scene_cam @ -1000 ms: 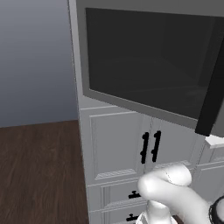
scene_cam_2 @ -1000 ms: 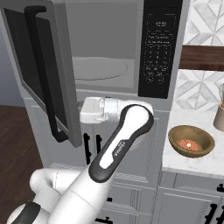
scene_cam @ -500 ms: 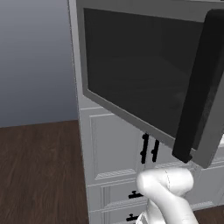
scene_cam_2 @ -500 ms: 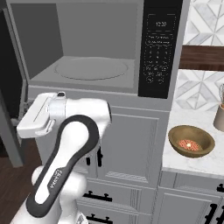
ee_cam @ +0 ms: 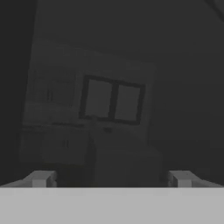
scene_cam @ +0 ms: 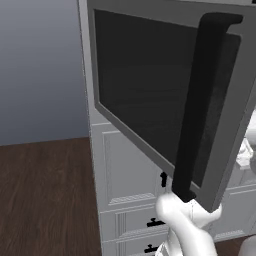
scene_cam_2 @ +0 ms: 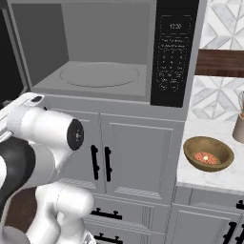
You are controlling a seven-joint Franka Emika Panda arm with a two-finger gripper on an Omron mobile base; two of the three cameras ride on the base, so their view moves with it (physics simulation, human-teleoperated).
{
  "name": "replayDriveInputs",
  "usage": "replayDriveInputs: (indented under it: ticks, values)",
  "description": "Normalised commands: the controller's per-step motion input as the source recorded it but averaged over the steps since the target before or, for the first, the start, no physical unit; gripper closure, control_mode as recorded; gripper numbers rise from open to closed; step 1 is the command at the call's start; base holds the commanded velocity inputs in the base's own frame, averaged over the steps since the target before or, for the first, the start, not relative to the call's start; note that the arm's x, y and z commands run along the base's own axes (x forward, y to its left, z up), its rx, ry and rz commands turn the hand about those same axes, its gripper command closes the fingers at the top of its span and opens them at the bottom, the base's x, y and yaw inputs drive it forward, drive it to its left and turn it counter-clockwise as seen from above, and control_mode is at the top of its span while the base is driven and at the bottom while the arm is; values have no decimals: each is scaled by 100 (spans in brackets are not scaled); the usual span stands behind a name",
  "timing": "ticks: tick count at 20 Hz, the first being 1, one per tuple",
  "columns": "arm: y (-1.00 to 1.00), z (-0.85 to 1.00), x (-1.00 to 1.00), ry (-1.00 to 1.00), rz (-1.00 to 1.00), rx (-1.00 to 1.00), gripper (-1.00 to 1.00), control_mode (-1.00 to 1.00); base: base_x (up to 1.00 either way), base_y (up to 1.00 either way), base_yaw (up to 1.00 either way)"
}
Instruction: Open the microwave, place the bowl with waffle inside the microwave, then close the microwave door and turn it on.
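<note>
Before parted jaws, microwave door [scene_cam: 165, 95]

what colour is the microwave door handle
Black; the microwave door handle shows best in the left base view.

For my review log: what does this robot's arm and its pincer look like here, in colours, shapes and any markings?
The arm is made of smooth, rounded glossy white segments with bulbous joints. One joint ends in a round dark grey cap with a small pale mark at its centre, and a black band wraps the segment at the left edge of the right base view. No cables show. In the hand view, the pincer shows two small blocky grey fingertips.
</note>
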Motion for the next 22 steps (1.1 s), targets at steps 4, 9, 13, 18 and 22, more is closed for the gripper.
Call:
replayDriveInputs:
  ticks: [4, 9, 13, 18, 22]
  values:
    - [46, 2, -3, 0, -41, 1, -100, -100, 0, 0, 0]
    - [71, 0, -6, 5, -5, 0, -100, -100, 0, 0, 0]
    - [53, 0, 0, 9, 0, 0, -100, -100, 0, 0, 0]
    - [33, 0, 0, 9, 0, 0, -100, -100, 0, 0, 0]
    - [48, -1, 3, 7, 0, 0, -100, -100, 0, 0, 0]
